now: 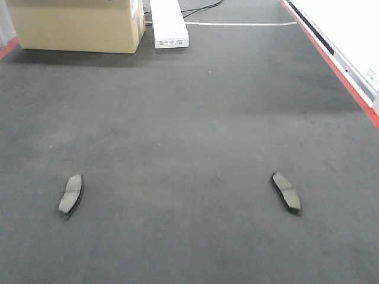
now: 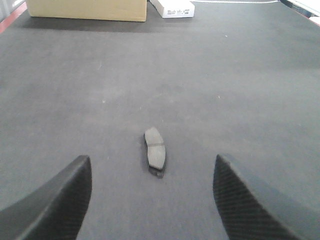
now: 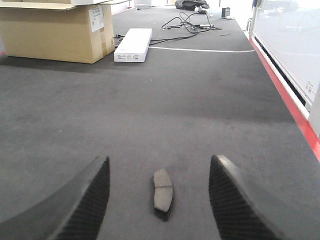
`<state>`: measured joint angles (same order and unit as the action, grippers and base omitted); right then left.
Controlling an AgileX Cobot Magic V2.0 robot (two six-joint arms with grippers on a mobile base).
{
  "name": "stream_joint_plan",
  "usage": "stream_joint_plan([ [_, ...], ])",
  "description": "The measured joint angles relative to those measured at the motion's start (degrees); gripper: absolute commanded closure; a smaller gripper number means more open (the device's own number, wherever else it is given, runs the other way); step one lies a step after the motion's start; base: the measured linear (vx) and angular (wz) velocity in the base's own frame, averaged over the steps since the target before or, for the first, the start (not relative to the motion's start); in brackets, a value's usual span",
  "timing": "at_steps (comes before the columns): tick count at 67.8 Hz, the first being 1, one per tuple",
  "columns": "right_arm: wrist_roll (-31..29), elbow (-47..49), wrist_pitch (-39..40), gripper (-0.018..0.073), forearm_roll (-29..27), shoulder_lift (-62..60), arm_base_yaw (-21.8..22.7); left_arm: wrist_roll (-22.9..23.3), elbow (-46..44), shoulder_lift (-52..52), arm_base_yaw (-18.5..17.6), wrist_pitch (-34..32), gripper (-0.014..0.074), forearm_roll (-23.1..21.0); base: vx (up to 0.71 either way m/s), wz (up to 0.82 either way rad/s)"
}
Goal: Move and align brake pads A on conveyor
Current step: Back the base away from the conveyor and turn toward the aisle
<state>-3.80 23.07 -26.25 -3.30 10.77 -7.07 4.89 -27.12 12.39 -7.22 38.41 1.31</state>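
Note:
Two brake pads lie flat on the dark conveyor belt (image 1: 189, 118). In the front view one pad (image 1: 71, 194) lies at the left and one (image 1: 286, 192) at the right; neither gripper shows there. In the left wrist view my left gripper (image 2: 152, 172) is open and empty, its fingers (image 2: 75, 190) high above the belt and well away from the pad (image 2: 155, 151) seen between them. In the right wrist view my right gripper (image 3: 157, 172) is open and empty high above the belt, with a pad (image 3: 163, 192) lying well beyond and below its fingers (image 3: 230, 200). Other pads are out of view.
A cardboard box (image 1: 77, 23) and a white box (image 1: 169, 23) stand at the far end of the belt. A red side rail (image 1: 337, 71) runs along the right edge. Cables (image 3: 192, 22) lie beyond the belt.

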Motion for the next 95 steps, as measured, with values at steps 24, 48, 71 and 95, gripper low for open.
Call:
stream_joint_plan([
  [24, 0.0, 0.0, 0.0, 0.0144, 0.0, 0.0, 0.0, 0.0, 0.0, 0.0, 0.0, 0.0, 0.0094, 0.0, -0.29, -0.04],
  [48, 0.0, 0.0, 0.0, 0.0144, 0.0, 0.0, 0.0, 0.0, 0.0, 0.0, 0.0, 0.0, 0.0094, 0.0, -0.40, 0.04],
  [71, 0.0, 0.0, 0.0, 0.0144, 0.0, 0.0, 0.0, 0.0, 0.0, 0.0, 0.0, 0.0, 0.0094, 0.0, -0.42, 0.02],
  [95, 0.0, 0.0, 0.0, 0.0144, 0.0, 0.0, 0.0, 0.0, 0.0, 0.0, 0.0, 0.0, 0.0094, 0.0, -0.33, -0.03],
])
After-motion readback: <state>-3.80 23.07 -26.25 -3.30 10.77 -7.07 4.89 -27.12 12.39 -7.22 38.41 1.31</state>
